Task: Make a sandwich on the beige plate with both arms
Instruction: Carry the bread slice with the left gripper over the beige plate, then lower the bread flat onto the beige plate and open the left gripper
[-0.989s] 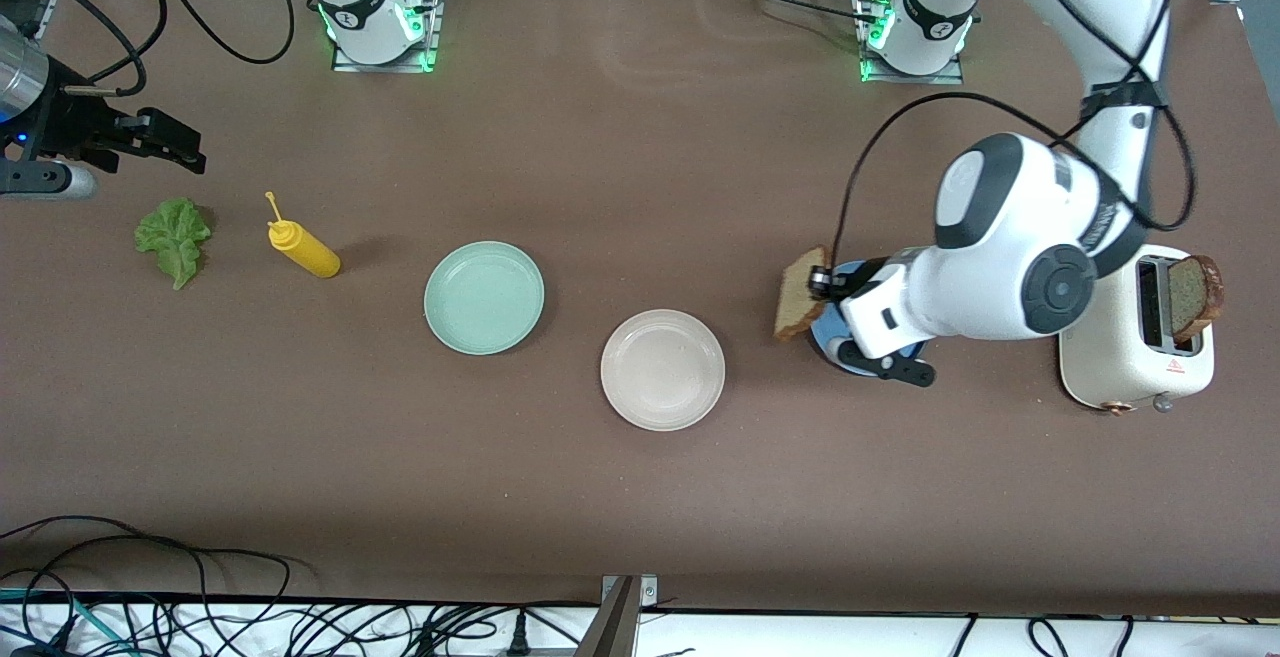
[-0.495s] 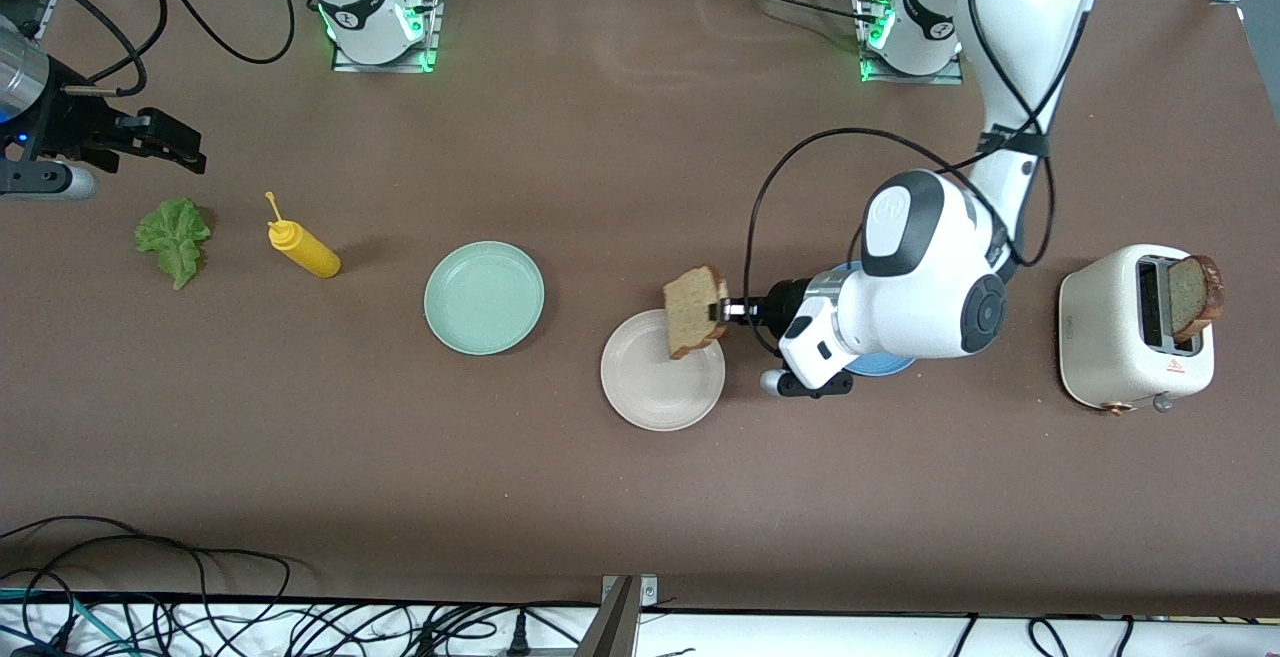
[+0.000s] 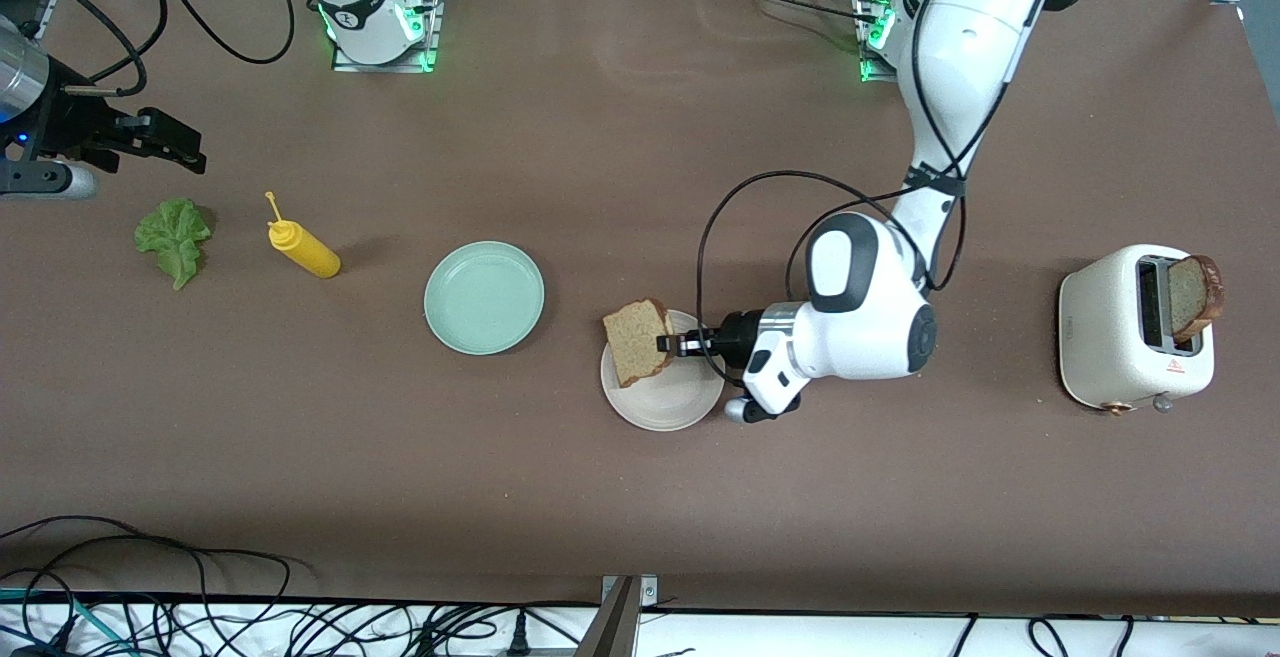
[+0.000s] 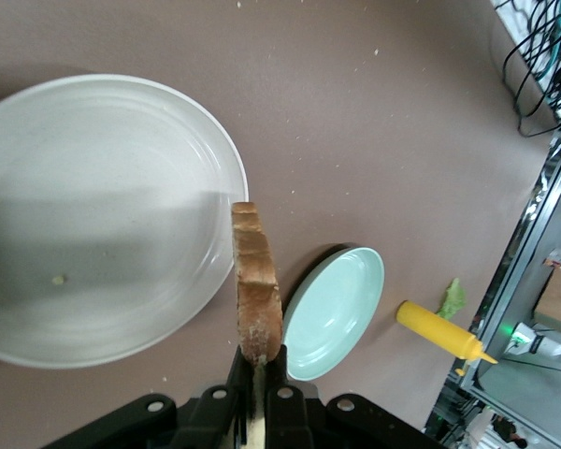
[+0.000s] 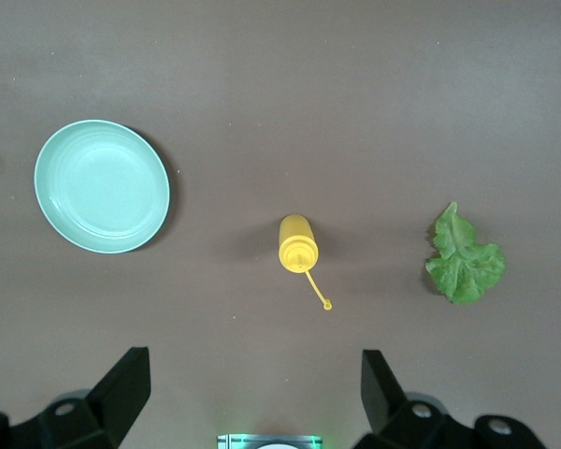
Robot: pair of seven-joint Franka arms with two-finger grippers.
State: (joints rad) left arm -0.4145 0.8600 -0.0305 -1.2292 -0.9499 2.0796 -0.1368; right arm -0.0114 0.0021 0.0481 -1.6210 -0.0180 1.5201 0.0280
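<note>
My left gripper [image 3: 668, 343] is shut on the crust edge of a speckled brown bread slice [image 3: 637, 340], which hangs tilted on edge over the beige plate [image 3: 662, 399]. In the left wrist view the slice [image 4: 255, 290] stands upright between the fingers of the left gripper [image 4: 259, 354], above the plate's rim [image 4: 226, 168]. A second slice [image 3: 1192, 297] sticks up out of the toaster. The green lettuce leaf [image 3: 175, 237] lies at the right arm's end of the table. My right gripper [image 3: 195, 152] waits in the air near the leaf, open and holding nothing [image 5: 252, 374].
A mint-green plate [image 3: 484, 297] lies beside the beige plate, toward the right arm's end. A yellow squeeze bottle [image 3: 303, 249] lies on its side between that plate and the lettuce. The cream toaster [image 3: 1110, 347] stands at the left arm's end. Cables run along the table's near edge.
My left arm has swung the bread slice from beside the toaster's end across to over the beige plate, and lower. The right arm has not moved.
</note>
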